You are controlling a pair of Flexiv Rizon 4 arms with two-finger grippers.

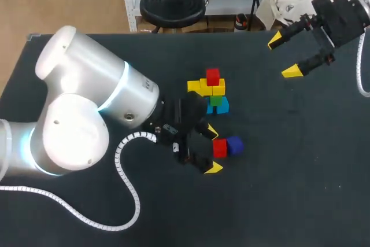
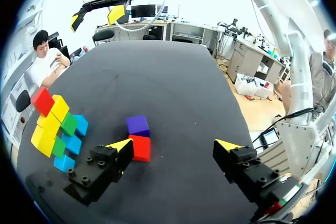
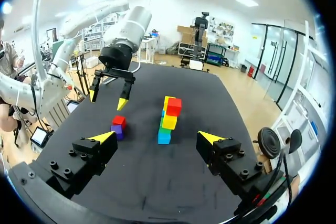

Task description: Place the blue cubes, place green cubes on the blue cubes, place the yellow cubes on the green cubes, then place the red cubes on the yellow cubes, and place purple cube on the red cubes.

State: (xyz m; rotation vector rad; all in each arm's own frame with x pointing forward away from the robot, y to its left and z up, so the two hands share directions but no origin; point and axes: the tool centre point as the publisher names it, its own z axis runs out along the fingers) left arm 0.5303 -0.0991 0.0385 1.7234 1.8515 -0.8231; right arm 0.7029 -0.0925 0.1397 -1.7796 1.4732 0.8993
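Red cube (image 1: 219,148), loose at six o'clock from the stack (image 1: 215,93) and touching the purple cube (image 1: 235,144): seems next to go up, needs the wide-open left gripper (image 1: 213,149) beside it to squeeze and lift; right gripper (image 1: 284,56) wide open too, at two o'clock.

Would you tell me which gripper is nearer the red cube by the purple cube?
Left. The left gripper has the red cube between its open fingers, by one tip; the right gripper hangs far off, past the stack.
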